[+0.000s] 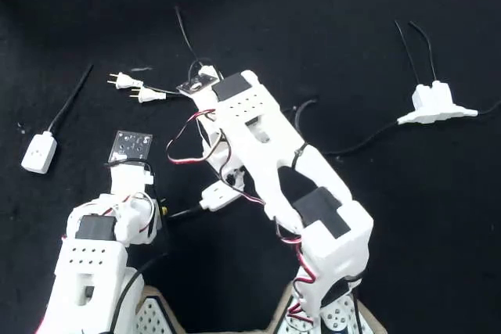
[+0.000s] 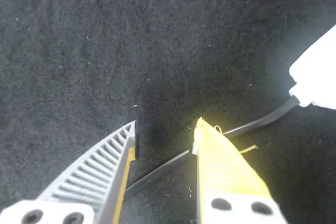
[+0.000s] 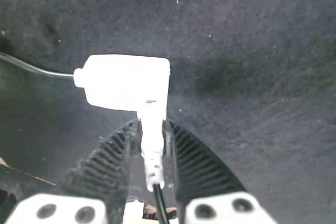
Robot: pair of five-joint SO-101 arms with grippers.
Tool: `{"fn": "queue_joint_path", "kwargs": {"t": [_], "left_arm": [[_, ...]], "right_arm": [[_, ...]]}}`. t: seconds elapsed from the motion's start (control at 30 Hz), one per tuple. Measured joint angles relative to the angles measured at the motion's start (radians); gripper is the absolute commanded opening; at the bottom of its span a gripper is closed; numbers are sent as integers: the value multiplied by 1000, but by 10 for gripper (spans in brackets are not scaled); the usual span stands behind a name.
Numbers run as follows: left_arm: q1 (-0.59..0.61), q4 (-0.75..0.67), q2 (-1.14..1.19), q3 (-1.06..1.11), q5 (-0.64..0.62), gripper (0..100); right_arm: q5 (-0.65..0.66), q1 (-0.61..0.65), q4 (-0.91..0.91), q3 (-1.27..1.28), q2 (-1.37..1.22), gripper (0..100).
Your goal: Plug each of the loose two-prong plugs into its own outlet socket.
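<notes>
R gripper [image 3: 152, 125] clamps 1 plug [image 3: 152, 150] at 1 socket [image 3: 126, 82] — L gripper [image 2: 166, 124] wide, astride 1 cable [image 2: 252, 125]; 2 plugs [image 1: 124, 80] [image 1: 148, 95] loose.

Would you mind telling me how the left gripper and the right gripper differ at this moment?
The left gripper is open, its fingers apart over a black cable, holding nothing; the right gripper is shut on a white plug. The left gripper has one grey and one yellow finger; the right gripper's fingers are both black. Both have ribbed fingers and sit low over the black table.
</notes>
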State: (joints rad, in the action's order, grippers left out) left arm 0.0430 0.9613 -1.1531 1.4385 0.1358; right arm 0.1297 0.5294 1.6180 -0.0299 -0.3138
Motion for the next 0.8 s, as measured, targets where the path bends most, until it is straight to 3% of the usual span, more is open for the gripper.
{"fn": "queue_joint_path", "kwargs": {"t": [0.8], "left_arm": [[0,0,0,0,0,190]], "right_arm": [[0,37,-55,-6,-44,11]]}}
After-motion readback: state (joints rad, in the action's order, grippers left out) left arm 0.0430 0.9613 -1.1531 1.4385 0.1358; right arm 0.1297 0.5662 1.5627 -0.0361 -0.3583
